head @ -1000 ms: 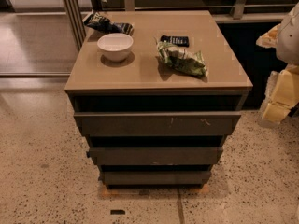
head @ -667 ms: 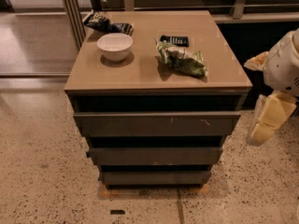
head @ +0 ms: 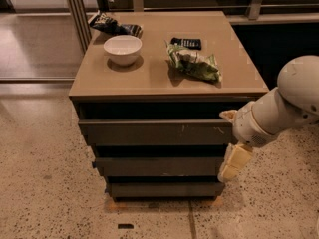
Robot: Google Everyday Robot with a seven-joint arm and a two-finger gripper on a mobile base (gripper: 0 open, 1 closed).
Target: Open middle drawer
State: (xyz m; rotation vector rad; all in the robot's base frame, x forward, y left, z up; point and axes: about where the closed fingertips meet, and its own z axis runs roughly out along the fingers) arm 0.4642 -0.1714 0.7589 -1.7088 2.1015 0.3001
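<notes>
While the gripper (head: pixel 223 146) hangs at the right front corner of the desk (head: pixel 154 78), we see its two pale fingers (head: pixel 234 162) spread apart and holding nothing. One sits up by the scratched top drawer (head: pixel 154 132), and the other points down across the right end of the middle drawer (head: pixel 159 166). That drawer, the second of three dark fronts, looks pushed in between the top one and the bottom drawer (head: pixel 164 188). Its handleless face runs leftward from the lower finger; we cannot tell whether the two touch. The risk, in our judgement, is a wrong catch — the fronts are close-stacked, and fingers hooking the upper lip would pull the top drawer instead. A grip so far off-centre could also skew the drawer, or jolt the white bowl (head: pixel 122 49) and green snack bag (head: pixel 194 63) above.
</notes>
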